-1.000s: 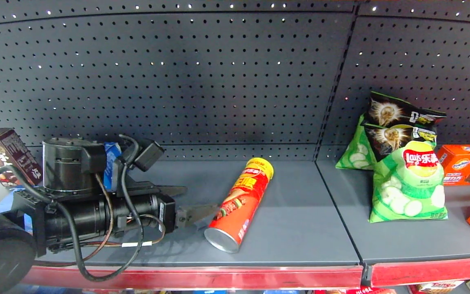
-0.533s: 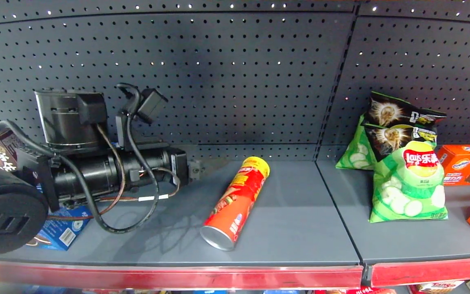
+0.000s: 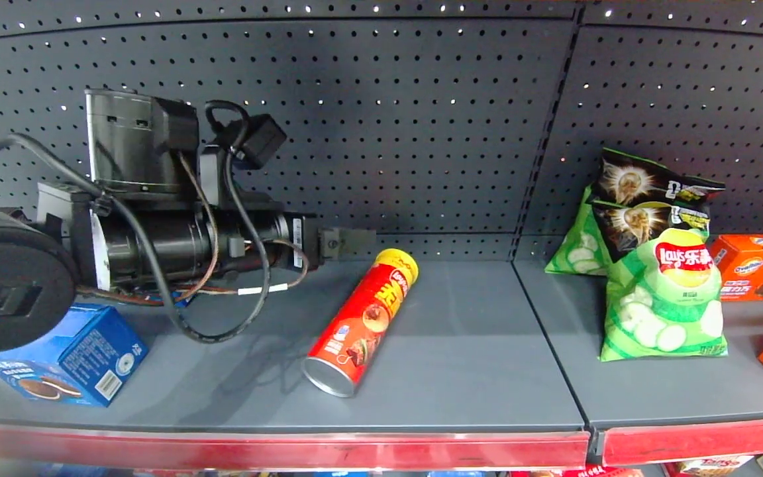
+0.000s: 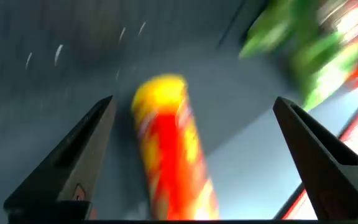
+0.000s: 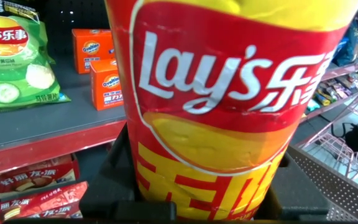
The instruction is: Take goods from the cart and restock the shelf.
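A red chip can with a yellow cap point(image 3: 361, 321) lies on its side on the grey shelf point(image 3: 461, 371), cap toward the pegboard. My left gripper point(image 3: 355, 240) hovers just left of the cap, above the shelf. In the left wrist view the can point(image 4: 169, 155) lies ahead between the wide-apart fingers point(image 4: 79, 149) of that open gripper point(image 4: 192, 99), untouched. A second red and yellow chip can point(image 5: 229, 93) stands upright in my right gripper point(image 5: 204, 208), below shelf level beside the shelf front.
A blue cookie box point(image 3: 57, 354) lies at the shelf's front left. Green and dark chip bags point(image 3: 663, 298) and orange boxes point(image 3: 759, 265) crowd the right bay. A red lip point(image 3: 289, 450) runs along the front edge. A wire cart point(image 5: 347, 149) stands near the right arm.
My left arm rose and swung back toward the pegboard, uncovering the blue box. The lying can's near end rolled leftward and its cap shifted left.
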{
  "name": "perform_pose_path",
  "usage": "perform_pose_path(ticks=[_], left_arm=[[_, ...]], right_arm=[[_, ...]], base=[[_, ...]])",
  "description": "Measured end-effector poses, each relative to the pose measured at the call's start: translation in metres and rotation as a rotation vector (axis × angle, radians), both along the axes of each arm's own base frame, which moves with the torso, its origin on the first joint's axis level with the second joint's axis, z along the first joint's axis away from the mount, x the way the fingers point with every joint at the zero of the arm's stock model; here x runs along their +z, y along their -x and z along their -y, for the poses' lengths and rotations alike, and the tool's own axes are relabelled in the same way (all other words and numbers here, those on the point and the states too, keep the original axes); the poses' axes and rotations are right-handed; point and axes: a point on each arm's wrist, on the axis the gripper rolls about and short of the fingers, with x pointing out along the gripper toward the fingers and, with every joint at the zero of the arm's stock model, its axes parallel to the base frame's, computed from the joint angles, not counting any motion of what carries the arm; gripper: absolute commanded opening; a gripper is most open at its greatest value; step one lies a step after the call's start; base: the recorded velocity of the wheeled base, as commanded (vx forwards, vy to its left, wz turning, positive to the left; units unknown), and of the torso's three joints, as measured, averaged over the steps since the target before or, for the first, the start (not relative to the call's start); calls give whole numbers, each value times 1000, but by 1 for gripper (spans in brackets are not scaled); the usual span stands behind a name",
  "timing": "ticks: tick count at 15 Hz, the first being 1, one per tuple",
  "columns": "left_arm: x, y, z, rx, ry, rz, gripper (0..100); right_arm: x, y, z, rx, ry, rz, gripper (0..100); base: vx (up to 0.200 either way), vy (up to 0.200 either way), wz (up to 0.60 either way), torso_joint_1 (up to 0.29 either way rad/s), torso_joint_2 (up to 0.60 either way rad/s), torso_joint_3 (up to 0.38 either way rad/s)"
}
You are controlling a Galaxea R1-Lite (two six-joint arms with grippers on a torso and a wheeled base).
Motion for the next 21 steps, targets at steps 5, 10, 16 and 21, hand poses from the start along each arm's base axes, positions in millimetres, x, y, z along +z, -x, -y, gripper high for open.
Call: perform_pose_path(ticks=[5,10,16,21], left_arm=[[25,22,-8,39,-228,-113,100],[70,37,-31,-63,-404,-207,100],[63,14,-22,-100,-455,-233,100],[46,-13,2,-110,-486,-236,100]], right_arm=[[-15,5,0,1,-6,-25,0],[-20,10,0,2,-7,-23,0],[-24,10,0,2,-6,-59,0],[-27,10,0,0,-6,-86,0]], base=[[0,0,0,0,0,0],[0,0,0,0,0,0],[0,0,0,0,0,0],[0,0,0,0,0,0]])
